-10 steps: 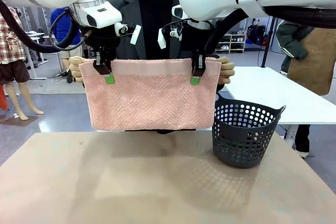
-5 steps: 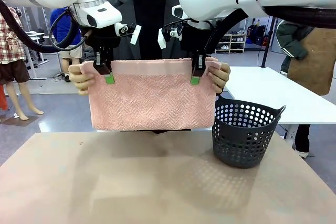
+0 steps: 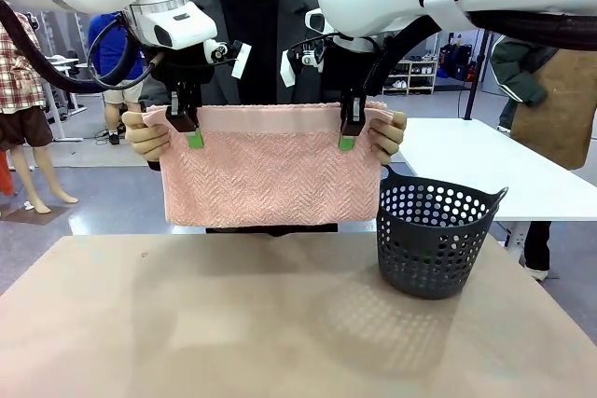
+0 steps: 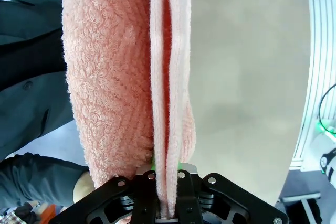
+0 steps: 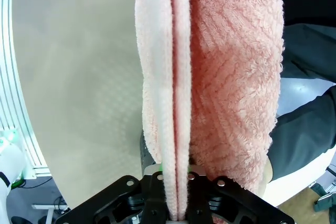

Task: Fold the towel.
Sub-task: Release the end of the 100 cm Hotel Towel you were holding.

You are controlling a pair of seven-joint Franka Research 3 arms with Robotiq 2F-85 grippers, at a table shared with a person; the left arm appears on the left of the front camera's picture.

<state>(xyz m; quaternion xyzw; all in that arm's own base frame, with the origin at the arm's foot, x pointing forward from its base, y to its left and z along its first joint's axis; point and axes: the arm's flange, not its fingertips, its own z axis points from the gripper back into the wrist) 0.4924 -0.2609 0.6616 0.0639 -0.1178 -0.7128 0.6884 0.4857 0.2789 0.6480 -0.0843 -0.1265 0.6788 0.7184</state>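
Observation:
The pale pink towel hangs doubled over in the air above the table's far edge, its smooth band along the top. My left gripper is shut on the top edge near the left corner, and my right gripper is shut on it near the right corner. A person behind the towel holds both top corners, with one hand at the left and one hand at the right. Both wrist views look down the hanging layers of the towel, pinched between the fingers.
A dark perforated basket stands on the tan table at the right, just to the right of the towel's right lower corner. A white table sits farther back on the right.
The person's hands have shifted their hold at the top corners and the towel has risen slightly. Both grippers stay shut in place.

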